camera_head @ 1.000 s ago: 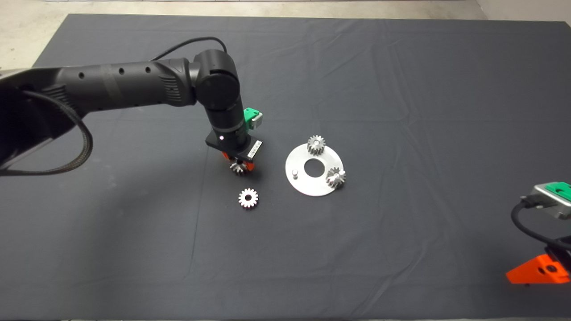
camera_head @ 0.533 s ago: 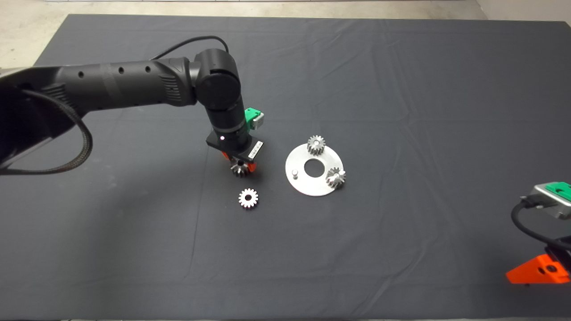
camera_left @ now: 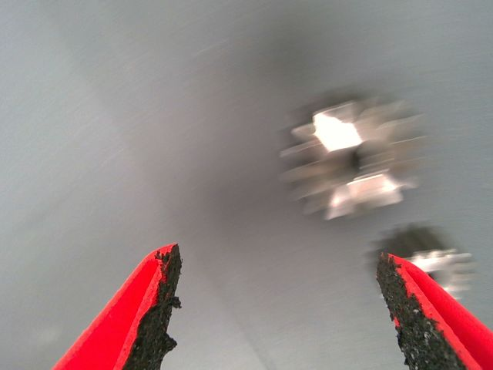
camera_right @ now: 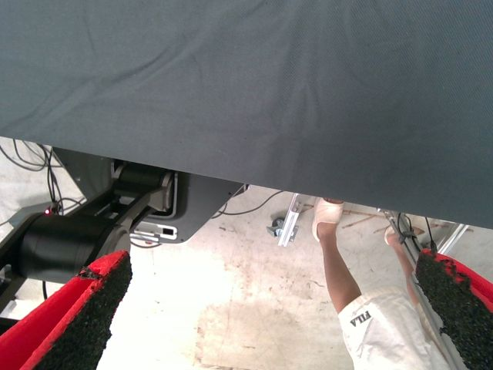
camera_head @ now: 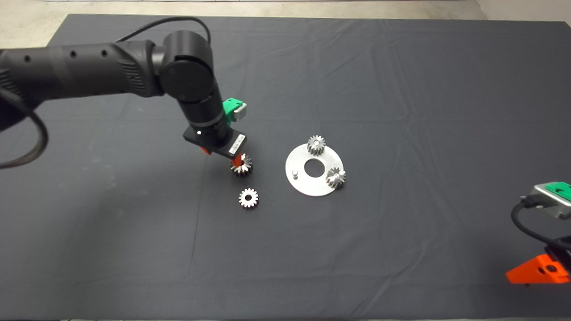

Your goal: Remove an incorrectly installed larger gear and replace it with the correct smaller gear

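A dark wrinkled mat covers the table. The larger gear lies flat, hole upward, left of the round metal plate. The left gripper, fingers spread and empty, hangs just above it. The smaller gear lies flat nearby. The right gripper, fingers apart, waits far right of the plate.

The one legible text is the brand word "FILA", printed in dark letters on a person's white shorts in the right wrist view. A white label on the left arm's wrist carries print too small to read.
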Available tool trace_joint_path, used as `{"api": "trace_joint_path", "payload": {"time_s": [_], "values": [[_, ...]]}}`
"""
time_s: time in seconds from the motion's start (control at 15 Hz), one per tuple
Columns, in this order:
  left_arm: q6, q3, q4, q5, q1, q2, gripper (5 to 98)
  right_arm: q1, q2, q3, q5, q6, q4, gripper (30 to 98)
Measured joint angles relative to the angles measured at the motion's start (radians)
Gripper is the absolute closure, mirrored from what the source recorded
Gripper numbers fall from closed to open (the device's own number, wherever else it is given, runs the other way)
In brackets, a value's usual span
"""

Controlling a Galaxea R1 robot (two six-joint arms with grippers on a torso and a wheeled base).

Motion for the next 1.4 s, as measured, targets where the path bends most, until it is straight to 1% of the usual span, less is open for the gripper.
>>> {"api": "trace_joint_path", "payload": {"time_s": [0.07, 0.13, 0.27, 0.4, 0.53, 0.67, 0.73, 0.8, 0.93, 1.0, 1.13, 1.27, 1.33, 1.4], "values": [[-0.036, 0.018, 0.000, 0.010, 0.000, -0.022, 40.0, 0.000, 0.000, 0.000, 0.000, 0.000, 0.000, 30.8], [-0.089, 0.050, -0.001, 0.016, 0.000, -0.033, 36.4, 0.000, 0.000, 0.000, 0.000, 0.000, 0.000, 30.8], [-0.196, 0.135, -0.004, 0.015, 0.000, -0.033, 35.0, 0.000, 0.001, 0.000, 0.003, 0.000, 0.000, 30.8], [-0.296, 0.238, -0.005, 0.013, 0.000, -0.032, 30.4, 0.000, 0.000, 0.000, 0.000, 0.000, 0.000, 30.8], [-0.365, 0.313, -0.004, 0.014, 0.000, -0.037, 30.2, 0.000, 0.001, 0.000, 0.001, 0.000, 0.000, 30.8], [-0.445, 0.343, 0.001, 0.020, 0.000, -0.044, 30.2, 0.000, 0.001, 0.000, 0.001, 0.000, 0.000, 30.8], [-0.476, 0.348, 0.006, 0.022, 0.000, -0.042, 30.2, 0.000, 0.001, 0.000, 0.001, 0.000, 0.000, 30.8], [-0.497, 0.352, 0.012, 0.023, 0.000, -0.032, 30.2, 0.000, 0.001, 0.000, 0.000, 0.000, 0.000, 30.8], [-0.556, 0.353, 0.027, 0.022, 0.001, -0.012, 30.2, 0.000, 0.001, 0.000, 0.000, 0.000, 0.000, 30.8], [-0.574, 0.348, 0.038, 0.024, 0.003, -0.003, 30.2, 0.000, 0.001, 0.000, 0.001, 0.000, 0.000, 30.8], [-0.595, 0.311, 0.047, 0.027, 0.007, 0.036, 30.2, 0.000, 0.001, 0.000, 0.000, 0.000, 0.000, 30.8], [-0.603, 0.298, 0.061, 0.028, 0.014, 0.077, 30.2, 0.000, 0.001, 0.000, 0.001, 0.000, 0.000, 30.8], [-0.608, 0.297, 0.068, 0.027, 0.027, 0.092, 30.2, 0.000, 0.001, 0.000, 0.000, 0.000, 0.000, 30.8], [-0.616, 0.297, 0.087, 0.020, 0.045, 0.098, 30.2, 0.000, 0.000, 0.000, 0.000, 0.000, 0.000, 30.8]]}}
